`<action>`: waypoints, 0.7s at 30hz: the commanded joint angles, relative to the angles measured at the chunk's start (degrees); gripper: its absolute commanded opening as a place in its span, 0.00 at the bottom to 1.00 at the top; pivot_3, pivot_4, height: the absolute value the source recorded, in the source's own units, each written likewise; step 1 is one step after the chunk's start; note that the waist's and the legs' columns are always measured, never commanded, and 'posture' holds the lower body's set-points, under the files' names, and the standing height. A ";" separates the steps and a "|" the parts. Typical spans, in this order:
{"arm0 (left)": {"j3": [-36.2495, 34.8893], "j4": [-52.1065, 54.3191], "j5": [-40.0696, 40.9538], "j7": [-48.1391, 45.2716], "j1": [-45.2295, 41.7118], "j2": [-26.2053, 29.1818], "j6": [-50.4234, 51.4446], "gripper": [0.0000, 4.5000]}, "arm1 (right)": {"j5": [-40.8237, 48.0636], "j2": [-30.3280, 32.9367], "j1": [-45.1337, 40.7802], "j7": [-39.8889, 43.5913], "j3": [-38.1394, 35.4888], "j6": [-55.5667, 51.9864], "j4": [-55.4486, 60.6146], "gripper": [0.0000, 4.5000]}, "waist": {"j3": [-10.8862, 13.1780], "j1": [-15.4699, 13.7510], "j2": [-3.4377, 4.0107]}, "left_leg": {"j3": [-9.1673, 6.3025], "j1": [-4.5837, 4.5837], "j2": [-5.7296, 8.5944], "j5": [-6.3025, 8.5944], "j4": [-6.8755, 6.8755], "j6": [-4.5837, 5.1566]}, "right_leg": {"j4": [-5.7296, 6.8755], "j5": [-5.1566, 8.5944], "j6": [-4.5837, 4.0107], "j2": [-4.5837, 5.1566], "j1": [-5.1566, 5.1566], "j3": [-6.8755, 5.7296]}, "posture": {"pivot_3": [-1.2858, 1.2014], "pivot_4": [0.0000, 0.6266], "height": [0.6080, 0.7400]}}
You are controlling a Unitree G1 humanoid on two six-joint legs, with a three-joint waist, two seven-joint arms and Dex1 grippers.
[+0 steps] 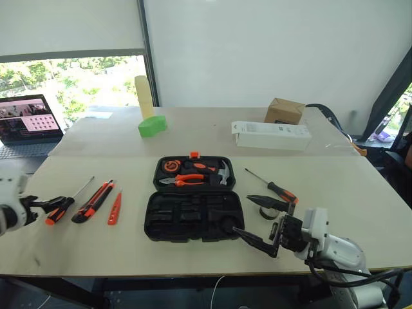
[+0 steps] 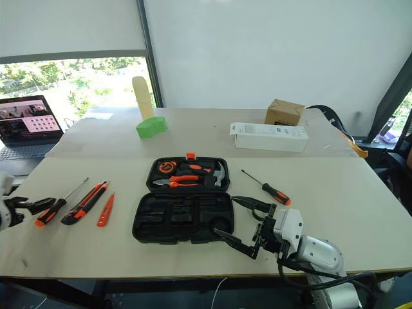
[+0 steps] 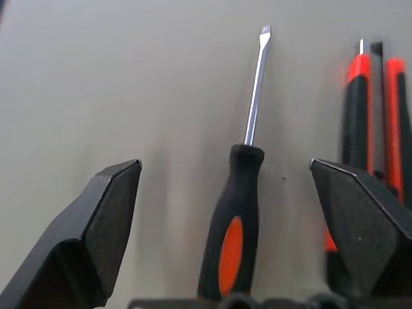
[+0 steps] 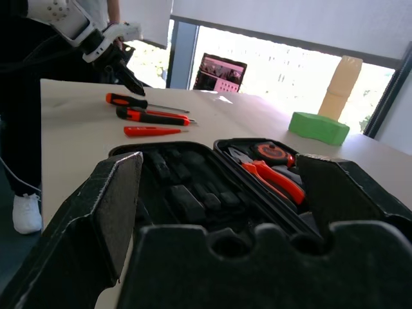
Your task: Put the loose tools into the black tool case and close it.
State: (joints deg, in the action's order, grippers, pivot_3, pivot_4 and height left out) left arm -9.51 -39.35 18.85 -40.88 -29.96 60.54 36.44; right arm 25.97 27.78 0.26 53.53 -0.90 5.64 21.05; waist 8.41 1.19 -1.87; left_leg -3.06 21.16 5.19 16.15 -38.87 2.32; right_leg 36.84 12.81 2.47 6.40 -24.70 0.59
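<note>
An office or lab room set up as a test bench

Two plain pale tables [image 1: 360, 193] stood end to end under a bare white wall [image 1: 270, 45] and a large window [image 1: 71, 80] onto trees; an open laptop [image 1: 29, 125] sat at the far left corner, cartons [image 1: 271, 135] near the far edge.

The pale beige surface [image 1: 360, 212] is made of two tables pushed together, with a seam running across between them. Behind it stands a plain white wall [image 1: 270, 45]. On the left a window [image 1: 71, 80] with a dark frame shows green trees in bright daylight, and a white blind [image 1: 71, 26] covers its upper part. An open laptop [image 1: 29, 122] sits near this window. At the right edge is another dark-framed opening [image 1: 402, 103].
</note>
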 commanded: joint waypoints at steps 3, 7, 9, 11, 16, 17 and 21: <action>5.61 -10.58 -7.17 -3.87 -7.42 -0.15 -0.92 0.76 | 0.01 0.61 1.85 -1.36 -2.63 1.85 2.53 1.00 | -0.01 0.07 -0.01 | 0.01 0.04 0.10 0.13 -0.03 0.13 | 0.03 0.00 0.00 0.02 -0.24 0.03 | 0.52 0.24 1.00; 6.12 -13.77 -9.17 -6.09 -8.38 1.09 -1.54 0.43 | -0.05 0.98 3.17 -2.04 -3.70 2.05 3.23 1.00 | -0.01 -0.06 -0.02 | 0.04 0.08 0.12 0.20 -0.09 0.18 | 0.04 0.00 0.00 0.04 -0.34 0.06 | 0.52 0.24 1.00; 4.32 -14.50 -8.68 -7.58 -8.45 2.61 -3.21 0.28 | 0.20 1.36 3.92 -2.25 -4.91 2.14 3.17 1.00 | -0.01 0.07 -0.02 | 0.13 0.06 0.12 0.20 -0.11 0.18 | 0.04 0.00 0.00 0.04 -0.35 0.08 | 0.52 0.24 1.00; 1.14 -14.73 -6.95 -9.29 -9.15 3.48 -8.20 0.11 | 0.36 1.69 4.47 -2.33 -5.95 2.32 2.86 1.00 | 0.00 -0.02 -0.04 | 0.17 0.06 0.09 0.20 -0.12 0.19 | 0.03 0.00 0.00 0.03 -0.38 0.10 | 0.52 0.24 1.00; -4.68 -4.99 0.51 -26.60 -9.37 2.44 -19.92 0.10 | 0.86 2.72 6.09 -2.04 -8.37 2.23 3.00 1.00 | 0.03 -1.16 -0.21 | 0.13 0.11 0.09 0.22 -0.24 0.19 | -0.08 -0.01 -0.01 0.13 -0.40 0.05 | 0.52 0.24 1.00; -3.88 -1.26 1.71 -30.91 -9.20 1.96 -19.83 0.10 | 1.07 3.11 6.67 -1.88 -9.09 2.14 3.17 1.00 | 0.03 -1.35 -0.20 | 0.12 0.13 0.10 0.26 -0.30 0.25 | -0.10 -0.01 -0.01 0.16 -0.40 0.04 | 0.52 0.24 1.00; 5.25 15.19 2.95 -42.18 -10.20 -1.26 -16.03 0.10 | 1.93 5.06 9.20 -1.11 -12.79 1.90 3.17 1.00 | 0.04 -1.93 -0.19 | 0.13 0.15 0.12 0.35 -0.46 0.37 | -0.10 -0.02 0.00 0.17 -0.24 0.07 | 0.52 0.24 1.00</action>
State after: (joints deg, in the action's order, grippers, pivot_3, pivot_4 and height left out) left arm -8.63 -32.18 20.61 -78.16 -38.63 60.64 19.22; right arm 26.20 31.64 8.81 52.14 -10.60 6.25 22.46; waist 8.44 -0.75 -2.06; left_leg -2.91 21.31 5.31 16.51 -39.37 2.69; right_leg 36.75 12.80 2.48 6.56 -24.93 0.68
